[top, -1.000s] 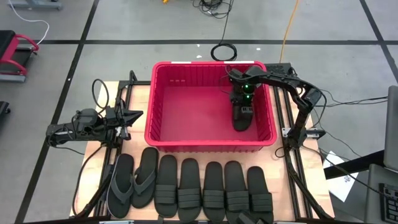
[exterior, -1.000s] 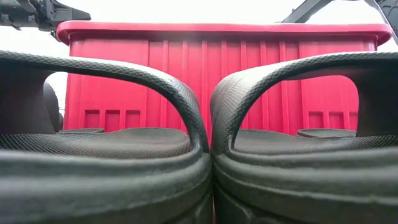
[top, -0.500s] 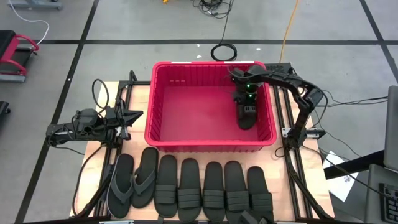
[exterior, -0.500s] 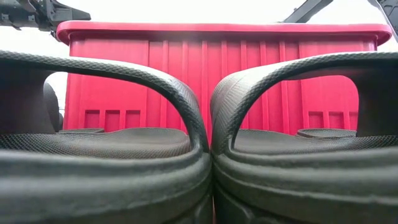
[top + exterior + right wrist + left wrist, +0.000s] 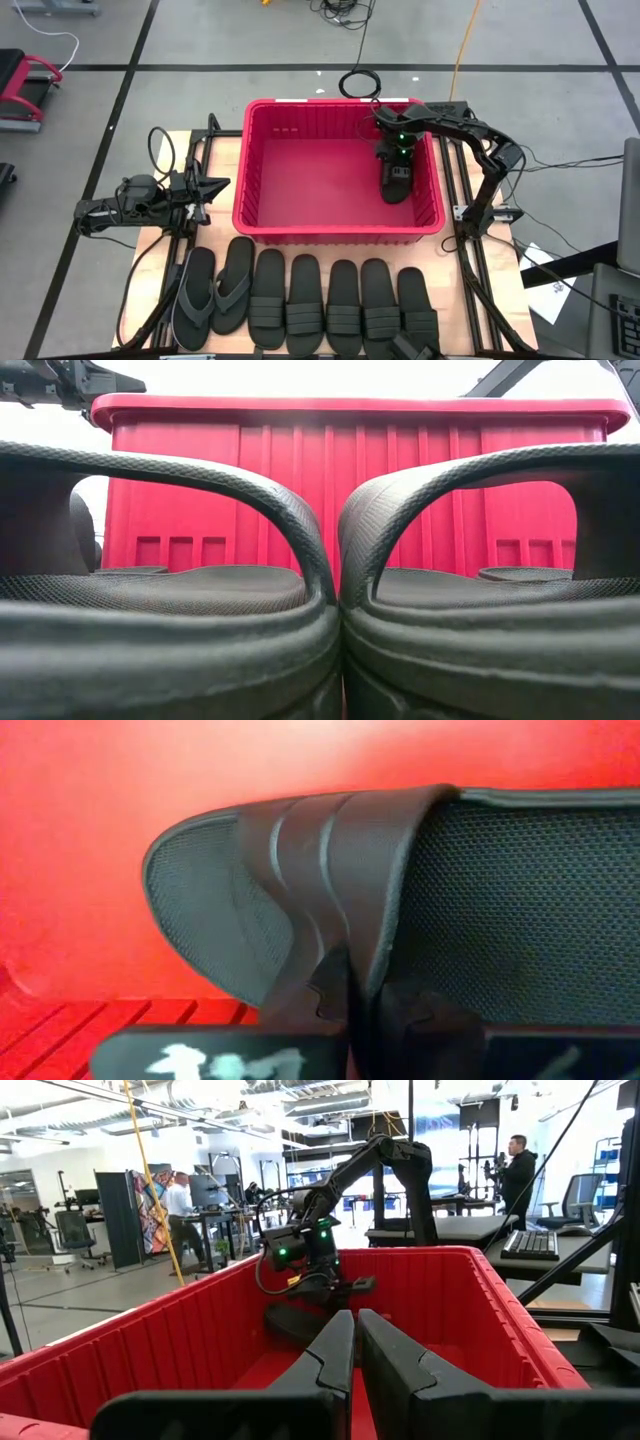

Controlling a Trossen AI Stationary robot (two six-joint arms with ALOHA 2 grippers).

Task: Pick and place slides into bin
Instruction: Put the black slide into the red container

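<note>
A black slide (image 5: pixel 394 186) hangs inside the red bin (image 5: pixel 340 235) near its right wall, with my right gripper (image 5: pixel 397 170) shut on it from above. On the table in front of the bin, a row of several slides (image 5: pixel 330 305) lies sole down, with two thong flip-flops (image 5: pixel 215 295) at its left end. Two of these slides (image 5: pixel 200 490) fill the low view. My left gripper (image 5: pixel 215 186) waits shut and holding nothing at the table's left, pointing level toward the bin. My right gripper pinches the slide's wide ribbed strap (image 5: pixel 345 935) between its two fingers, at the strap's edge. The fingers point down from above. The slide hangs tilted below them inside the bin; whether its lower end touches the bin floor cannot be told.
The bin's ribbed walls (image 5: pixel 150 1350) enclose the right gripper. Cables (image 5: pixel 358 82) lie on the floor beyond the table. People (image 5: pixel 518 1165) stand at desks in the room behind. Bare table shows to the left and right of the bin.
My right gripper has gone a little toward the bin's right wall and down, staying shut on the slide, which has sunk with it inside the bin.
</note>
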